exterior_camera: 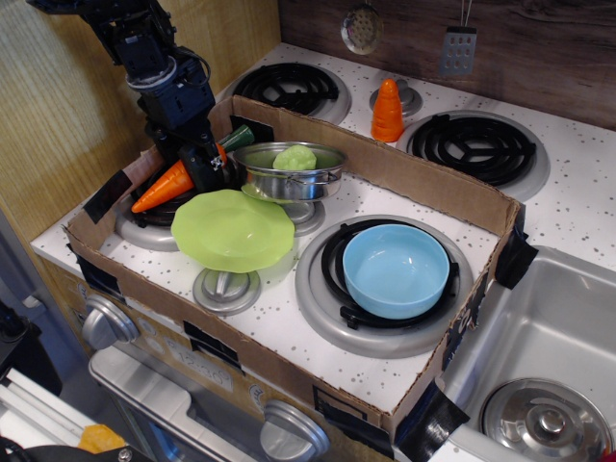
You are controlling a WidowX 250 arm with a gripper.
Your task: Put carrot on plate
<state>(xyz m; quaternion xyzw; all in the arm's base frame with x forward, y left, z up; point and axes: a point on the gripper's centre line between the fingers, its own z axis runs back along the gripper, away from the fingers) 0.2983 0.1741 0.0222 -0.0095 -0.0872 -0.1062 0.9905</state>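
The carrot (pixel 166 187) is long, glossy orange, with a dark green stem end (pixel 237 136) near the pot. It lies tilted over the front-left burner, tip pointing left and down. My gripper (pixel 204 162) is shut on the carrot around its thick middle, its black fingers hiding that part. The lime-green plate (pixel 232 229) sits just in front and to the right of the carrot, resting raised on a burner knob inside the cardboard box.
A steel pot (pixel 290 170) with a green lump stands right beside my gripper. A light blue bowl (pixel 396 270) sits on the front right burner. The cardboard box wall (pixel 414 173) rings the area. A short orange cone (pixel 387 111) stands at the back. A sink (pixel 558 337) is at right.
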